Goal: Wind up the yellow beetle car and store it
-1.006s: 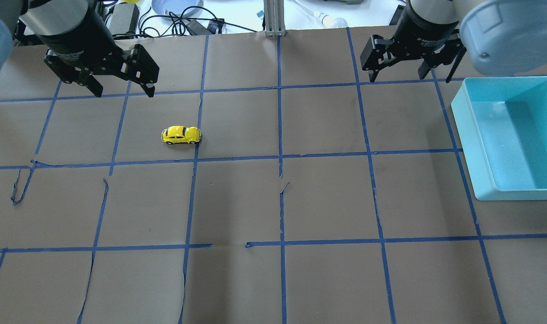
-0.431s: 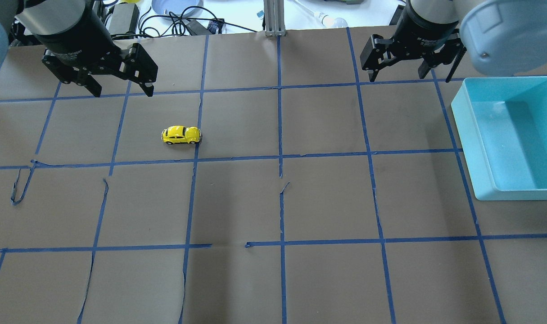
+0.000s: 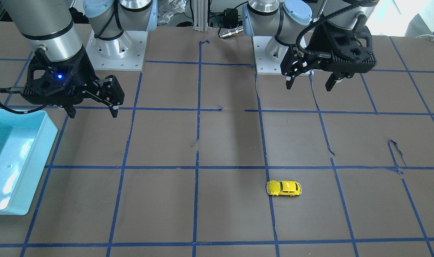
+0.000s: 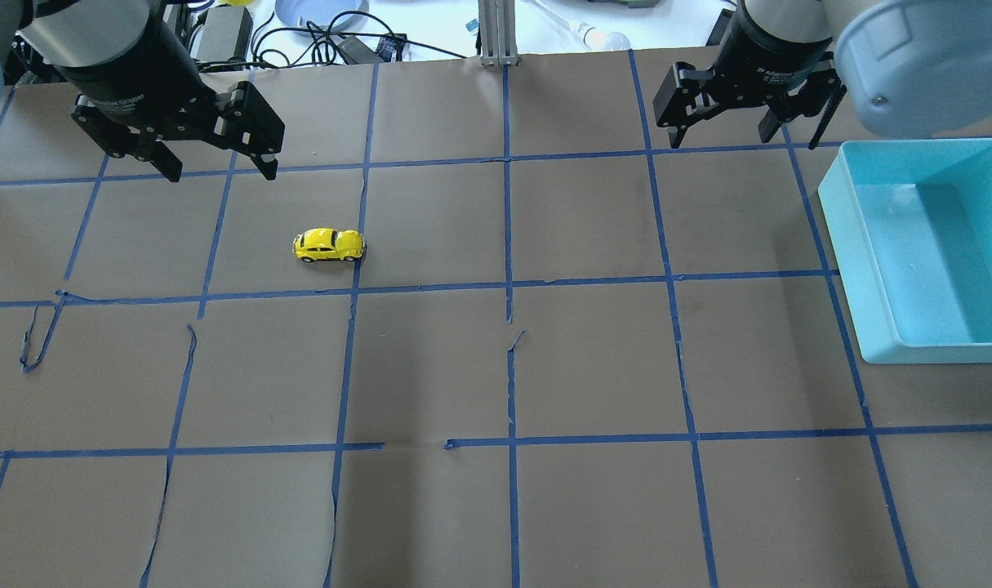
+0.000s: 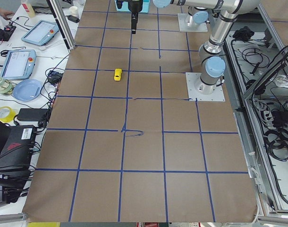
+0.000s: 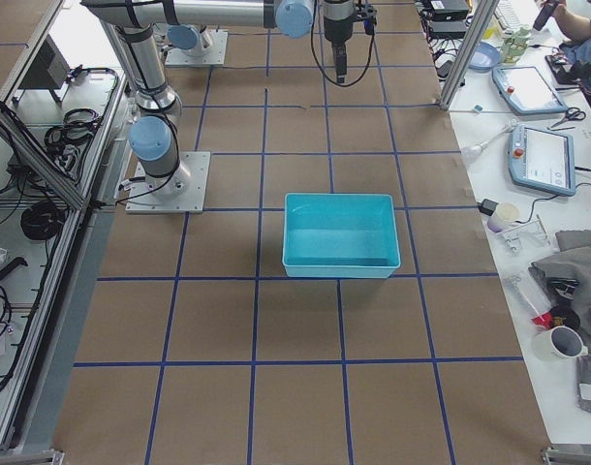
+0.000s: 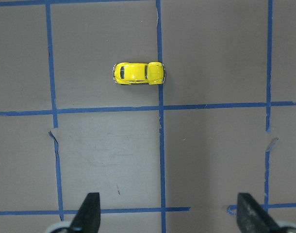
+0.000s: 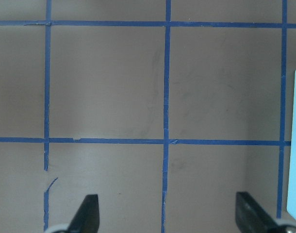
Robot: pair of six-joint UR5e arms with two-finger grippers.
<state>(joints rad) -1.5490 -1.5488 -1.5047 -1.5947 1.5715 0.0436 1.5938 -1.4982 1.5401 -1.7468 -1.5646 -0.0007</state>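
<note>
The yellow beetle car (image 4: 329, 245) stands on its wheels on the brown table, beside a blue tape line; it also shows in the front view (image 3: 284, 188), the left side view (image 5: 117, 74) and the left wrist view (image 7: 138, 73). My left gripper (image 4: 221, 170) (image 3: 309, 85) is open and empty, held above the table at the far left, well apart from the car. My right gripper (image 4: 720, 139) (image 3: 91, 113) is open and empty, above the far right near the bin. The left fingertips (image 7: 90, 213) frame bare table below the car.
A light blue bin (image 4: 924, 245) sits at the table's right edge, empty; it also shows in the front view (image 3: 13, 160) and right side view (image 6: 337, 235). Blue tape lines grid the brown paper, with some loose peeled strips (image 4: 34, 335). Cables and devices lie beyond the far edge.
My left gripper has drifted slightly to the left. The car, the bin and the right gripper have not moved.
</note>
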